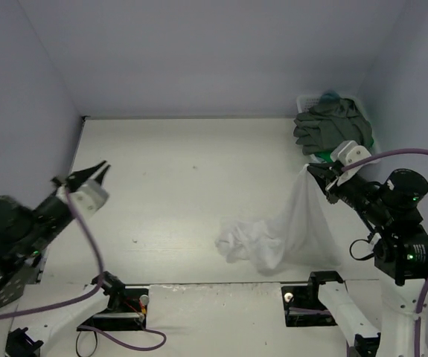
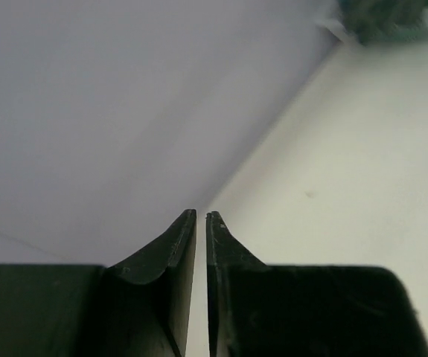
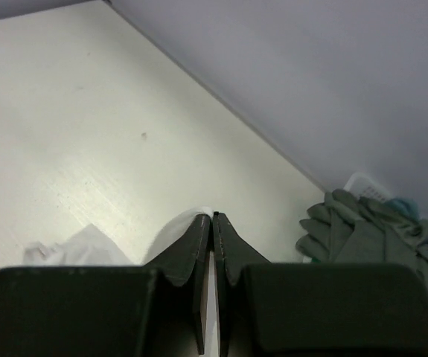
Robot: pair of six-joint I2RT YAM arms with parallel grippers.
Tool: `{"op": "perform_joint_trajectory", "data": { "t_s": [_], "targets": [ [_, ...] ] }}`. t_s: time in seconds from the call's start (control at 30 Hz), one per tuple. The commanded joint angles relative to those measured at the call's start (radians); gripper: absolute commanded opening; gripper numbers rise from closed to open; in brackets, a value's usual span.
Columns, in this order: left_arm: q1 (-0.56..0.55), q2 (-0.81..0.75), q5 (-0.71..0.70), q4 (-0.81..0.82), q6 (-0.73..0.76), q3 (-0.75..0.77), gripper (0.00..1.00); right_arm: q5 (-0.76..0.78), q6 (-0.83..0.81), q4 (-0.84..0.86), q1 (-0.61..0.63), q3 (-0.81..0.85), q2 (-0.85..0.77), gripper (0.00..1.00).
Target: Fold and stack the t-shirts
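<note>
The white t-shirt (image 1: 277, 234) is clamped at one edge by the right gripper (image 1: 312, 172) and held raised near the right edge of the table (image 1: 169, 178). This lets the cloth hang out, while its crumpled lower part rests toward the near edge. The left gripper (image 1: 97, 173) is held clear above the left edge, jaws nearly together and nothing gripped. A second grasp point is judged necessary for spreading. The dark grey t-shirt (image 1: 331, 125) is heaped on the basket (image 1: 312, 99) in the far right corner.
</note>
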Motion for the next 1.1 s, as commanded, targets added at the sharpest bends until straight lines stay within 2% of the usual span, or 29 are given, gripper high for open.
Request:
{"op": "perform_joint_trajectory", "data": {
  "t_s": [0.0, 0.13, 0.2, 0.23, 0.37, 0.6, 0.83, 1.07],
  "targets": [
    [0.006, 0.056, 0.146, -0.01, -0.071, -0.191, 0.07, -0.013, -0.018, 0.077, -0.009, -0.05, 0.023, 0.0],
    [-0.004, 0.157, 0.25, 0.08, -0.156, -0.324, 0.19, -0.001, -0.017, 0.074, -0.01, -0.06, 0.018, 0.0],
    [-0.025, 0.229, 0.268, 0.108, -0.189, -0.324, 0.21, 0.005, -0.014, 0.073, -0.01, -0.051, 0.019, 0.0],
    [-0.031, 0.314, 0.291, 0.111, -0.205, -0.294, 0.22, 0.01, -0.012, 0.073, -0.01, -0.048, 0.019, 0.0],
    [-0.077, 0.481, 0.336, 0.252, -0.309, -0.235, 0.23, 0.036, -0.009, 0.071, -0.01, -0.03, 0.027, 0.0],
    [-0.267, 0.787, 0.35, 0.372, -0.413, -0.102, 0.23, 0.079, -0.02, 0.071, -0.012, -0.004, 0.053, 0.0],
    [-0.437, 0.953, 0.345, 0.456, -0.455, -0.056, 0.23, 0.12, -0.026, 0.074, -0.012, 0.007, 0.081, 0.0],
    [-0.484, 1.076, 0.408, 0.576, -0.581, -0.05, 0.22, 0.203, -0.044, 0.074, -0.012, 0.019, 0.099, 0.0]
  ]
}}
